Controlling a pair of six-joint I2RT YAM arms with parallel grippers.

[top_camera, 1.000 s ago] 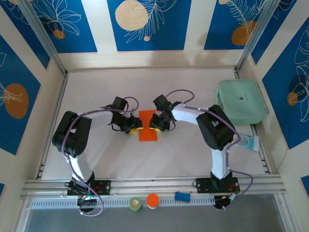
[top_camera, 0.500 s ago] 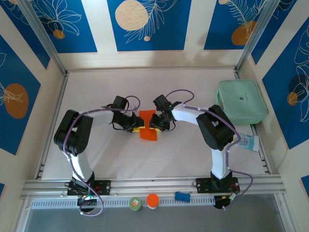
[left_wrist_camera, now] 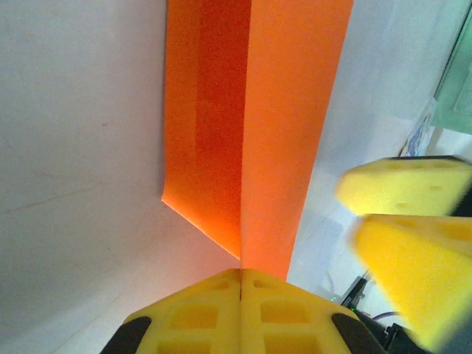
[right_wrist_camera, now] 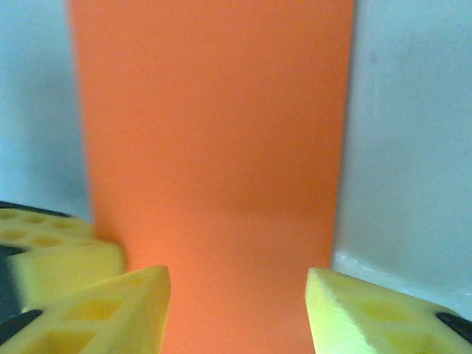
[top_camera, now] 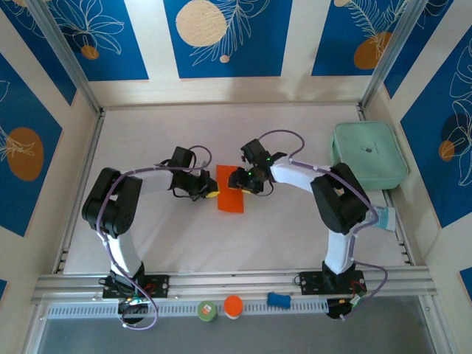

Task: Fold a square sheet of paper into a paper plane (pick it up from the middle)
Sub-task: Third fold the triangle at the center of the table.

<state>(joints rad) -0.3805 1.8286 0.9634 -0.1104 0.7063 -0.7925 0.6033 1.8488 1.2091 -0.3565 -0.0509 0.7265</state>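
At the middle of the table [top_camera: 147,236], between the two arms: the square sheet of paper [top_camera: 229,189], folded into a narrow rectangle. Long axis near-to-far, near end leaning slightly to the right. No pointed end, both short edges cut square. Thin, matte, bright orange, with one crisp crease down its length; from the left wrist, brighter on one side of that crease and shaded darker on the other. Pale, smooth tabletop underneath.

Left gripper [top_camera: 212,194] at the sheet's left long edge, blocky yellow foam fingers [left_wrist_camera: 199,310] pressed together with no gap, clamped on the sheet's edge where the crease runs into their seam.

Right gripper [top_camera: 237,181] over the sheet's right side toward the far end, yellow foam pads [right_wrist_camera: 369,313] standing apart, orange surface showing across the gap between them; contact with the paper impossible to tell.

Mint-green case [top_camera: 369,153], rounded at the corners, well apart at the table's right edge
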